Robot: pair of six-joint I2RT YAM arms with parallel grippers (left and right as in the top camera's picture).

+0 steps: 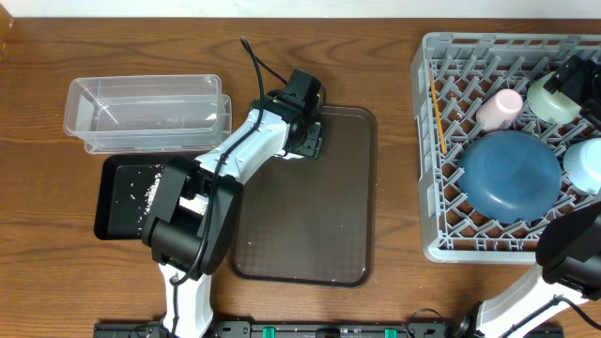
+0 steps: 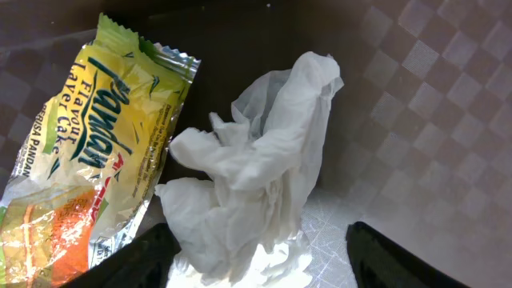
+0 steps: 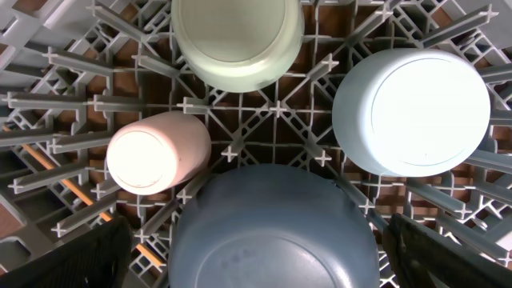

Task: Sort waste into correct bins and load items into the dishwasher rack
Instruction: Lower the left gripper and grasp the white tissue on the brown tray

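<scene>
Seen from overhead, the large square grey plastic dishwasher rack [image 1: 470, 246] on the right carries the large dark-blue bowl [image 1: 512, 174], the small pink cup [image 1: 500, 106], the mint-green bowl [image 1: 554, 99], the small light-blue bowl [image 1: 587, 164] and the thin wooden stick [image 1: 438, 117]. The vessels stand bottom up, I think for draining. White rice grains [image 1: 146, 192] lie in the shallow black tray [image 1: 108, 221], which sits beside the clear rectangular plastic tub [image 1: 146, 113]. The left arm [image 1: 254, 141] reaches over the brown serving tray [image 1: 310, 225].

In the left wrist view, the left gripper [image 2: 260, 240] is spread wide and grasps nothing. Its fingers stand either side of the crumpled white tissue [image 2: 256, 160], which lies just beside the yellow-green snack wrapper [image 2: 88, 160]. This placing seems meant to take the tissue alone.

In the right wrist view, the right gripper [image 3: 260, 256] hangs open, holding nothing, above the dark-blue bowl. The loading appears finished, so I judge it only waits.
</scene>
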